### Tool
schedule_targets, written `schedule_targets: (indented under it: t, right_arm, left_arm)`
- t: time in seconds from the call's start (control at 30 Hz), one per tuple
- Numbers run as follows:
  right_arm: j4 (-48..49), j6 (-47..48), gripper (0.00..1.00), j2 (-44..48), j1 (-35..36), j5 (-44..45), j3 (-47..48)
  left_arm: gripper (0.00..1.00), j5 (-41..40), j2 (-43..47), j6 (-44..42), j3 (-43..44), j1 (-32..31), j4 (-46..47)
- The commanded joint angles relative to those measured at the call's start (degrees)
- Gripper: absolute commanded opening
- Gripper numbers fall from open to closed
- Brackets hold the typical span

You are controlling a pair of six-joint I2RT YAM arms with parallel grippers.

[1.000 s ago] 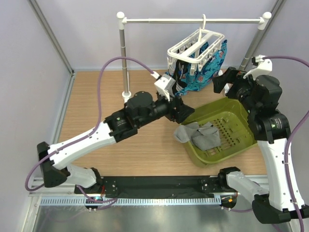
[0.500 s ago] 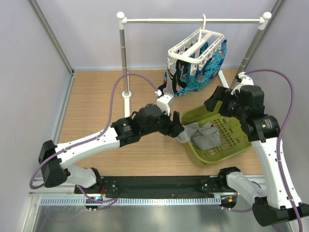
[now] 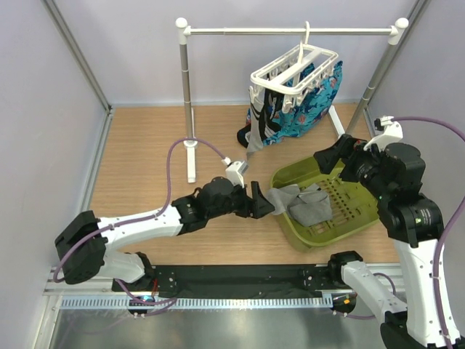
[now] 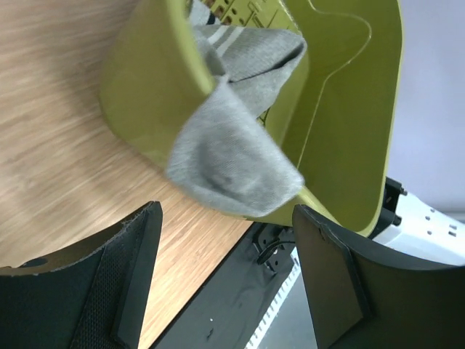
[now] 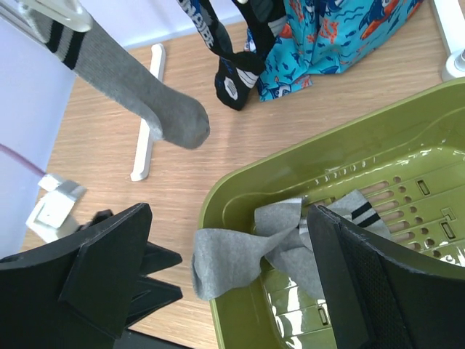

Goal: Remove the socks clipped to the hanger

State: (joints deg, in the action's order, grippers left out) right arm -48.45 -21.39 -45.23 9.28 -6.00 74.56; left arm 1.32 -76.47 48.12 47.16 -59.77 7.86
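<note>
The white hanger (image 3: 294,67) hangs from the rail. Clipped to it are black socks (image 3: 267,116) and a grey sock (image 3: 253,147) with dark cuff bands; in the right wrist view these are the grey sock (image 5: 138,87) and a black sock (image 5: 232,81). More grey socks (image 3: 306,205) lie in the green basket (image 3: 357,218), one draped over its left rim (image 4: 232,156). My left gripper (image 3: 261,203) is open just left of that rim, empty (image 4: 229,280). My right gripper (image 3: 330,156) hangs open over the basket's far side, empty (image 5: 232,280).
A blue patterned cloth (image 3: 312,102) also hangs on the hanger, behind the socks. The rail stand's post (image 3: 187,94) and white foot (image 3: 192,163) stand left of the hanger, and another slanted leg (image 3: 374,80) at the right. Walls close in on both sides.
My left gripper has drawn back from below the hanger, toward the near edge, down beside the basket's rim. My right gripper has dropped from beside the hanger to over the basket.
</note>
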Motion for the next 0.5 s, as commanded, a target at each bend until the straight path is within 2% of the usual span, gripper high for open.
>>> schedule_targets:
  t: [0.0, 0.23, 0.3, 0.43, 0.47]
  right_arm:
    - [2.21, 0.20, 0.96, 1.28, 0.04, -0.86, 1.73]
    - [2.39, 0.56, 0.97, 2.34, 0.13, 0.11, 2.08]
    - [2.30, 0.64, 0.96, 2.60, 0.04, 0.29, 2.16]
    - [2.13, 1.00, 0.96, 3.13, 0.13, 0.64, 2.16]
    - [2.13, 1.00, 0.96, 3.13, 0.21, 0.73, 2.16]
  left_arm:
    - [0.76, 2.02, -0.52, 7.94, -4.08, 1.32, 15.24]
    - [0.76, 2.89, -4.83, 10.85, -4.97, 1.85, 23.58]
    - [0.72, 3.16, -5.97, 11.64, -5.23, 1.85, 25.79]
    - [0.49, 3.86, -6.94, 12.35, -4.71, 1.85, 27.22]
    - [0.36, 3.95, -6.68, 12.18, -4.18, 1.85, 25.82]
